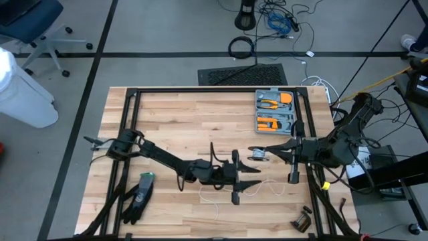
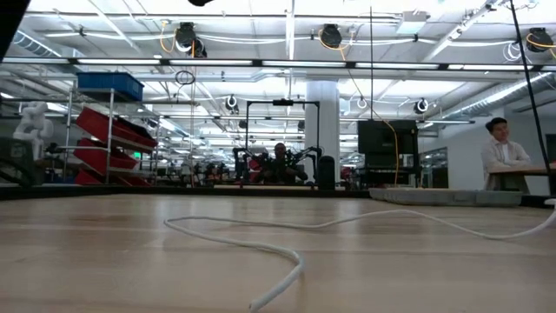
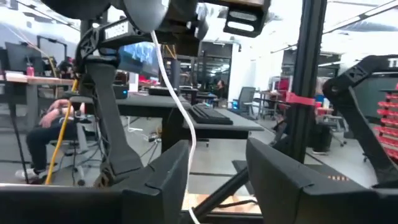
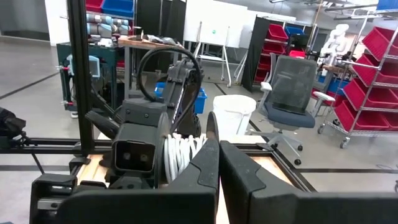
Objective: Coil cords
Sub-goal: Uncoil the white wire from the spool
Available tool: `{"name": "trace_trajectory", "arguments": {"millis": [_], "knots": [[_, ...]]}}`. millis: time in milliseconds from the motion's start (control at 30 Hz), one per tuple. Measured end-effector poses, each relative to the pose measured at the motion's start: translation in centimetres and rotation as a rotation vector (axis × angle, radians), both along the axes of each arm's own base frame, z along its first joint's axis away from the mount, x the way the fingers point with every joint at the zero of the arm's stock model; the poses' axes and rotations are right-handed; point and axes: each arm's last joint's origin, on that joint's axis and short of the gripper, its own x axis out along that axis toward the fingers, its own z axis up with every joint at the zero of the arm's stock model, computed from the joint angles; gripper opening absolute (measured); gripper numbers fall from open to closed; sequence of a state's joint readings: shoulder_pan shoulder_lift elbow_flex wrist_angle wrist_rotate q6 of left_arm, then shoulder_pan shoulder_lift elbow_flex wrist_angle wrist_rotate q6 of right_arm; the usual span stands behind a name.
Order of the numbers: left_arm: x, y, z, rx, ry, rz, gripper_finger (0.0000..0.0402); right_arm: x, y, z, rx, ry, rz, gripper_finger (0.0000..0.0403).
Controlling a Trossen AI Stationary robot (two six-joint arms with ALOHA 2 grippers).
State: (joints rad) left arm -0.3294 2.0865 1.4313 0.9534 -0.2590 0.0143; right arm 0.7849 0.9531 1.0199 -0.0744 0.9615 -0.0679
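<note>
Nearest the low camera, the white cord [image 2: 278, 261] trails loose across the bench [image 1: 174, 114], snaking along its front-middle. Up at my right gripper [image 1: 264, 150], above the bench's middle, my fingers are pressed closed on the end of the coil [image 4: 180, 155] of white turns. My left gripper [image 1: 253, 185] sits just in front of it, toward the front edge, fingers parted, a strand of the cord running between them without being pinched. The cord looks light, limp and a bit slick; I'd judge it best taken close to the coil, where there's less slack.
</note>
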Motion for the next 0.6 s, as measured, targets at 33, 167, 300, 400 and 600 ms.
{"name": "trace_trajectory", "arguments": {"millis": [33, 167, 300, 400, 600], "knots": [[0.0, 0.0, 0.0, -0.002, 0.002, 0.012, 0.0182, 0.0, 0.0, 0.0, 0.0, 0.0, 0.0, 0.0], [0.0, 0.2, 0.0, 0.003, 0.004, 0.065, 0.0199, 0.0, 0.0, 0.0, 0.0, 0.0, 0.0, 0.0], [0.1, 0.4, 0.2, -0.011, -0.005, 0.103, 0.0201, 0.0, 0.0, 0.0, 0.001, 0.0, 0.0, 0.0], [0.2, 0.6, 0.6, 0.016, -0.013, 0.14, 0.0201, 0.0, 0.0, 0.0, 0.0, 0.0, -0.001, 0.0], [0.5, 0.5, 1.8, 0.052, -0.04, 0.137, 0.0201, 0.4, 0.1, -0.2, -0.014, 0.009, -0.007, 0.0]]}}
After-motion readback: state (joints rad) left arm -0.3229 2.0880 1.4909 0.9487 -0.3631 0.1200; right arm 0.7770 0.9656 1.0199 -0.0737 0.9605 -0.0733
